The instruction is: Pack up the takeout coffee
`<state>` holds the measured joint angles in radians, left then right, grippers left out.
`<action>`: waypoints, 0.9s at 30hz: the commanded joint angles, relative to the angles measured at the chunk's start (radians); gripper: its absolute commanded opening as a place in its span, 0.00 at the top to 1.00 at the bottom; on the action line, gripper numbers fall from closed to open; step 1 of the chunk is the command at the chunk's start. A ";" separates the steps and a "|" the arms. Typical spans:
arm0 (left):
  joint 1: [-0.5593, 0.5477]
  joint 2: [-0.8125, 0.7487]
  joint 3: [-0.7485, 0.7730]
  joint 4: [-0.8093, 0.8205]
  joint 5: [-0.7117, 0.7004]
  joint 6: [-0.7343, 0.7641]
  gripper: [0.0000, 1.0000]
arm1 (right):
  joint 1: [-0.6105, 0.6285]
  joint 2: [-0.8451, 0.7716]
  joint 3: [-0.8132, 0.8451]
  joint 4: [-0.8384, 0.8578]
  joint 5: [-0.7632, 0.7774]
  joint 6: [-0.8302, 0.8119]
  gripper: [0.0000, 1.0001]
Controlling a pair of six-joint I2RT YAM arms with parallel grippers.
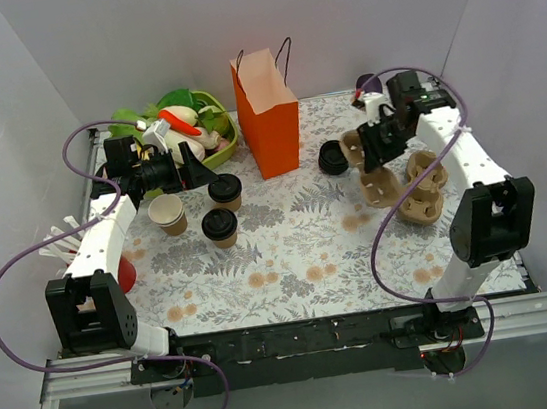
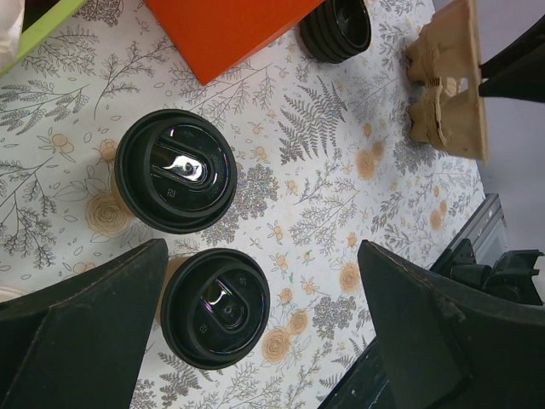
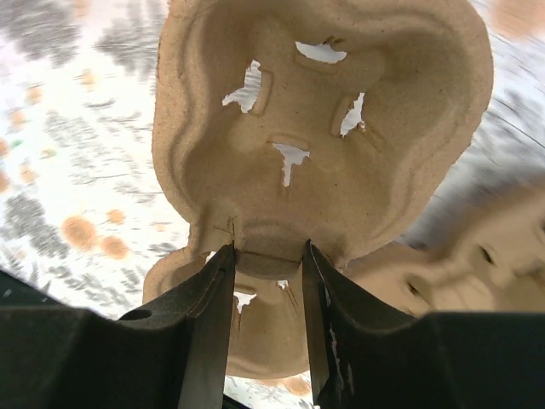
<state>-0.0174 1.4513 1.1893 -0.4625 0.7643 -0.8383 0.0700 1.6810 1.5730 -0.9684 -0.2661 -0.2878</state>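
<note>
beside orange bag (image 1: 269, 114), perhaps four lids (image 1: 332, 158)

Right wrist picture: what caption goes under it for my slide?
Right gripper pinching the edge of a pulp cup carrier above the flowery table.

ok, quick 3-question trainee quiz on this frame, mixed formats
1. True or false: all three coffee cups have lids on.
2. What is the right gripper holding? A) orange paper bag B) pulp cup carrier C) stack of lids
3. Fill in: the left gripper hangs ___ over the two lidded cups.

Key:
1. False: the lidded cups are capped, the third cup is not.
2. B, the pulp cup carrier.
3. open
</note>
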 commanded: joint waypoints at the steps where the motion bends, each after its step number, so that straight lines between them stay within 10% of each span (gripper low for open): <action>1: -0.006 -0.043 0.044 0.013 0.013 0.007 0.05 | 0.106 -0.015 -0.039 0.022 -0.082 0.038 0.96; 23: -0.013 0.089 0.359 0.010 0.023 0.079 0.05 | -0.090 0.011 -0.301 0.030 0.142 0.093 0.98; 27: -0.013 0.089 0.352 0.012 0.027 0.076 0.05 | -0.082 0.014 -0.239 0.014 0.044 0.056 0.74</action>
<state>-0.0284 1.5528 1.5154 -0.4591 0.7731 -0.7635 -0.0246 1.7378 1.2770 -0.9276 -0.1524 -0.2001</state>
